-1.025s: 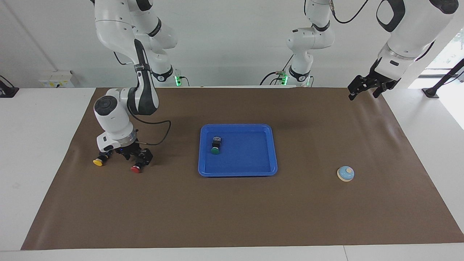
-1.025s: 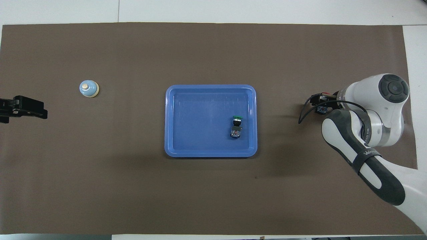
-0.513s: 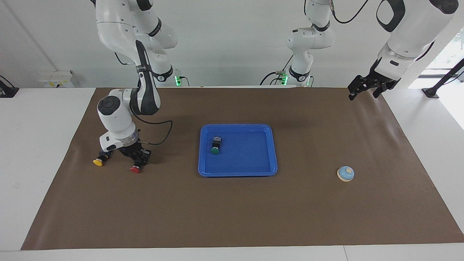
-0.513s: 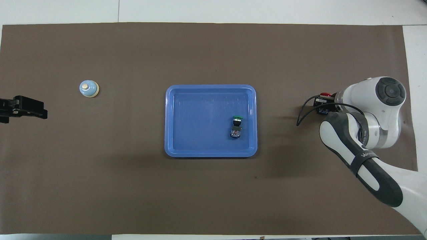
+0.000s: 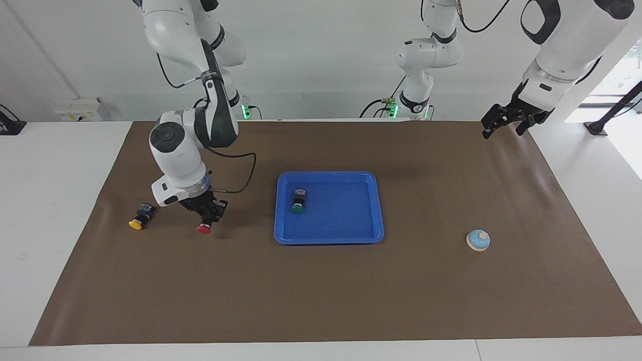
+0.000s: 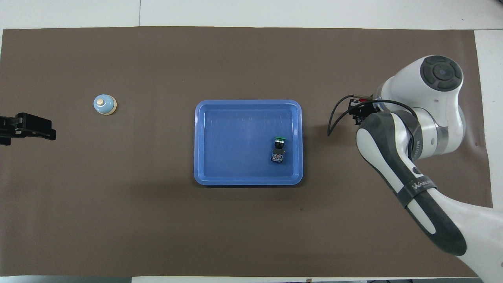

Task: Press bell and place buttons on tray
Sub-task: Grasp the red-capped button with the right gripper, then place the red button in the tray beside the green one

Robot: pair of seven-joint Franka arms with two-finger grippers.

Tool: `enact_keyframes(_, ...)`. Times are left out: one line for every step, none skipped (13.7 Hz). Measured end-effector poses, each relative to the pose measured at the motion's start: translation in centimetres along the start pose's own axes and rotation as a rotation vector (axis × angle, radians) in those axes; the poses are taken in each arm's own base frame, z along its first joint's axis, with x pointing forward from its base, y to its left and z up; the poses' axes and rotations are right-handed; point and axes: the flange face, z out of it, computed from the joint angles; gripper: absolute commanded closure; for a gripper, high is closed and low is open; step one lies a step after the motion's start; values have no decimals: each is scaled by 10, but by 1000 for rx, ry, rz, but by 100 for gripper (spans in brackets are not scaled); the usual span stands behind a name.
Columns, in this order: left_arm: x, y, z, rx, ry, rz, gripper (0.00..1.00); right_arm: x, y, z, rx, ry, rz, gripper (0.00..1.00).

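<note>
My right gripper is shut on the red button, cap sideways, and holds it just above the mat between the yellow button and the blue tray. The yellow button lies on the mat toward the right arm's end; in the overhead view the arm covers it. The green button lies in the tray. The bell stands on the mat toward the left arm's end. My left gripper waits open over the mat's edge at that end.
A brown mat covers the table, with white tabletop around it. A black cable loops from the right wrist toward the tray.
My right gripper closed on the red button, lifted it off the mat and carried it toward the tray. The yellow button now shows clear of the gripper. The left arm has not moved.
</note>
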Motion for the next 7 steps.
enact_keyframes(0, 0, 0, 0, 0, 0, 0, -9, -32, -20, -3, -4, -6, 100)
enact_keyframes(0, 0, 0, 0, 0, 0, 0, -21, -62, -37, -6, -10, -25, 100)
enact_keyframes(0, 0, 0, 0, 0, 0, 0, -34, -90, -47, 0, -20, -43, 100)
enact_keyframes(0, 0, 0, 0, 0, 0, 0, -49, -117, -53, 24, -36, -47, 100)
enact_keyframes(0, 0, 0, 0, 0, 0, 0, -64, -143, -54, 47, -51, -41, 100)
enact_keyframes(0, 0, 0, 0, 0, 0, 0, -82, -167, -50, 53, -65, -37, 100)
enact_keyframes(0, 0, 0, 0, 0, 0, 0, -103, -194, -42, 48, -77, -38, 100)
